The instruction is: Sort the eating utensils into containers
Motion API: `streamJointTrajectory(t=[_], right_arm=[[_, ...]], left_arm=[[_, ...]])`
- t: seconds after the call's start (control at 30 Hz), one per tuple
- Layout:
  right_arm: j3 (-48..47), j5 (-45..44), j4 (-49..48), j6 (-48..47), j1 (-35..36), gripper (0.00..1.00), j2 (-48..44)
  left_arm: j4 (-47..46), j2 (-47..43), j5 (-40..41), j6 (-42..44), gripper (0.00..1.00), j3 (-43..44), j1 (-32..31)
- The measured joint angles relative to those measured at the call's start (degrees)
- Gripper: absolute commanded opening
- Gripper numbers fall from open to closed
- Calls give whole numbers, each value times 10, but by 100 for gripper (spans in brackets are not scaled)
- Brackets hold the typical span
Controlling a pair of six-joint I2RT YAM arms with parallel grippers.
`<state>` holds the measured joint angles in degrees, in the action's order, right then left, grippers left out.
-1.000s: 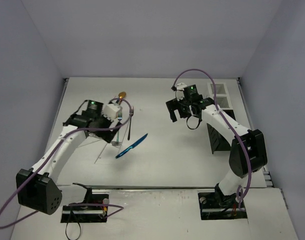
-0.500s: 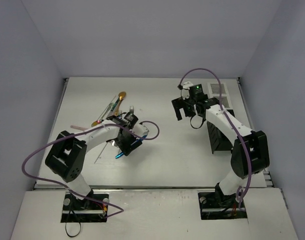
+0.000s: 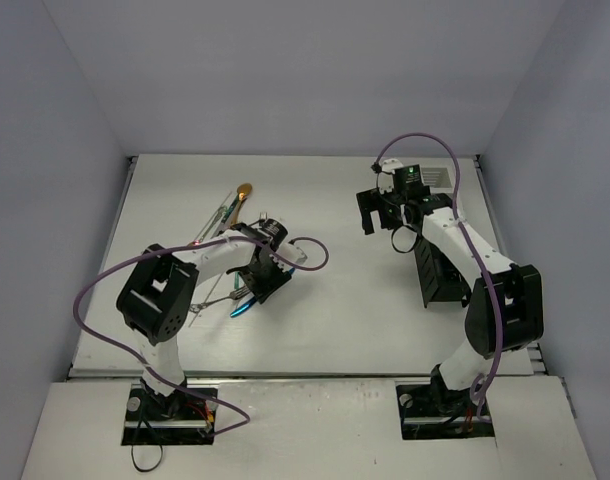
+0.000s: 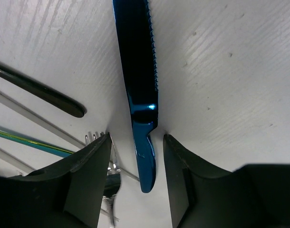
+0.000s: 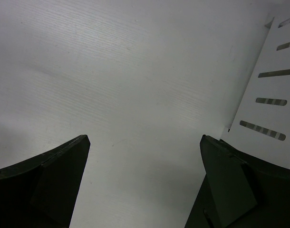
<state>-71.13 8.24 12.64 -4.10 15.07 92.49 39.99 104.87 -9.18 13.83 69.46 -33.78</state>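
Ur left gripper (image 4: 137, 142) sits open astride the blue knife (image 4: 135, 57), no grip yet. Right gripper (image 5: 144, 142) open, empty; utensils (image 3: 230, 210) mid-left all unsorted imo.

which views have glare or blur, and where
Left wrist: a bright glint on the blue knife, and the fork near the bottom edge is blurred. Right wrist: evenly lit, the white container slightly soft. Top external: flat, even light, no glare on the table.
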Motion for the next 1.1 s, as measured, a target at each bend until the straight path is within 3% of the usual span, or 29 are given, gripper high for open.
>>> streamJointTrajectory(t=[0.47, 0.93, 1.1], right_arm=[[0, 11, 0, 0, 0, 100, 0], [0, 17, 0, 0, 0, 100, 0], [0, 17, 0, 0, 0, 100, 0]], left_arm=[[0, 3, 34, -5, 46, 9, 0], [3, -75, 72, -4, 46, 4, 0], [9, -84, 53, -4, 39, 4, -1]])
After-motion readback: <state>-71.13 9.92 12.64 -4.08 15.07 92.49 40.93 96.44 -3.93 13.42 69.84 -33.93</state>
